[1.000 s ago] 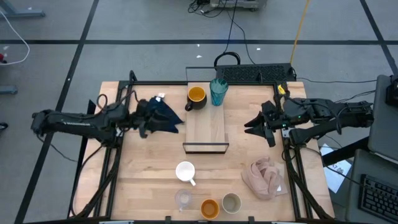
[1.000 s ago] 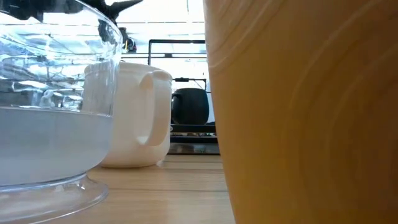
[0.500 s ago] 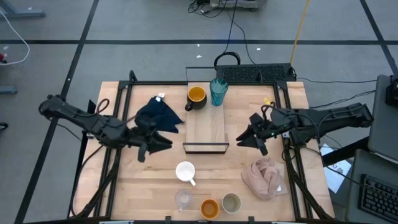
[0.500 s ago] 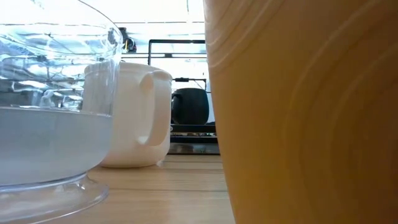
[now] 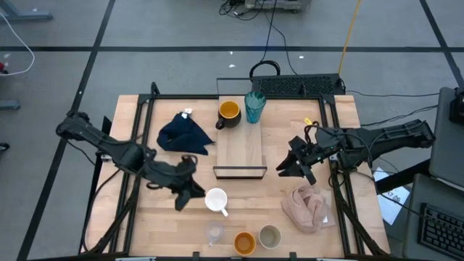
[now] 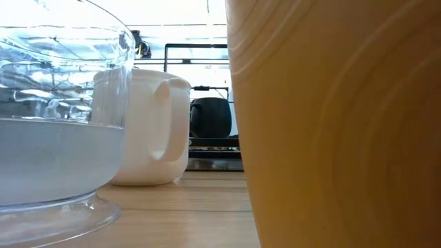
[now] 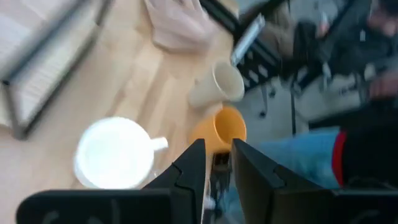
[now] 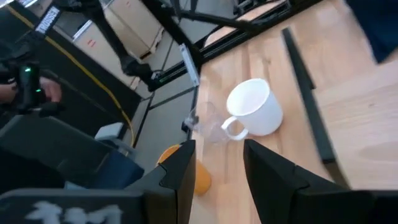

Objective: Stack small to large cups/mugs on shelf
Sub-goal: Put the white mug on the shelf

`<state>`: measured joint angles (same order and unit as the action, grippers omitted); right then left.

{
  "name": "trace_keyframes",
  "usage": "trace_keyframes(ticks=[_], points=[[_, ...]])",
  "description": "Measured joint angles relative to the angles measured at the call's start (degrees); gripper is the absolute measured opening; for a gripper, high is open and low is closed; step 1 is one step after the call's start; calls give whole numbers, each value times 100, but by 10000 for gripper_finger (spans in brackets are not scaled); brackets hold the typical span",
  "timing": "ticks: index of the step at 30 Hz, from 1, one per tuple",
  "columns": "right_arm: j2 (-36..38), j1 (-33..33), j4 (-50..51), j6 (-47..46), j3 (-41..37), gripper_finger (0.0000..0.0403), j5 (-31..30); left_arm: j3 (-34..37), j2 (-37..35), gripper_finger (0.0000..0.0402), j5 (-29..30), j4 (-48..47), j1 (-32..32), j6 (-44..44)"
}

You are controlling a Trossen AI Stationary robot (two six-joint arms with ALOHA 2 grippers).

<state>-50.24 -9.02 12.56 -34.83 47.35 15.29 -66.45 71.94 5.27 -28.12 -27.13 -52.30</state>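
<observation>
— Six cups on my screen. Want their places?

— Go ahead.

— I see the black mug with yellow-orange inside (image 5: 228, 114) and the teal ribbed tumbler (image 5: 254, 106) side by side at the far end of the shelf (image 5: 241, 152), which lies along the middle of the table (image 5: 152, 210). From above I can't tell whether they stand on the board or just beyond its end. The white mug (image 5: 216, 199) stands on the tabletop a little in front of the shelf's dark edge, handle toward the near side. Along the near edge I have the small clear glass (image 5: 213, 233), the small orange cup (image 5: 244, 243) and the small grey-beige cup (image 5: 270, 236) in a row.

— And the arms?

— My left gripper (image 5: 190, 190) hangs just beside the white mug, on its left. In its wrist view the fingers (image 7: 189, 171) stand close together with only a narrow gap, and nothing is between them. The white mug shows to the left of them, the orange cup beyond.

— Right one?

— My right gripper (image 5: 290, 165) is off the shelf's right side, near its front corner, just beyond the pink-beige cloth (image 5: 310, 206). Its fingers (image 8: 176, 174) are partly apart, holding nothing. The dark navy cloth (image 5: 185, 134) lies left of the shelf.
</observation>
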Motion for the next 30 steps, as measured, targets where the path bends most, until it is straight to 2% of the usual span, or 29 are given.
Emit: trace_keyframes(ticks=[5, 12, 15, 18, 24, 27, 30], points=[[0, -126, 389, 68, 0, 123, 151, -57, 320, 76, -508, -336, -79, 273], [3, -306, 779, 53, -2, 123, 155, -53, 593, 76, -318, -1149, 78, 872], [4, -363, 780, -46, -2, 123, 155, -55, 744, 76, -348, -1098, 149, 1329], [4, -419, 785, -150, -1, 123, 155, -55, 958, 76, -556, -1247, 144, 1700], [4, -500, 841, -337, -2, 123, 149, -55, 1386, 95, -1310, -1190, 174, 1784], [4, -503, 878, -457, -2, 123, 148, -48, 1477, 116, -1268, -1268, 143, 2301], [4, -503, 879, -526, 0, 123, 144, -50, 1481, 131, -864, -1091, 36, 3244]])
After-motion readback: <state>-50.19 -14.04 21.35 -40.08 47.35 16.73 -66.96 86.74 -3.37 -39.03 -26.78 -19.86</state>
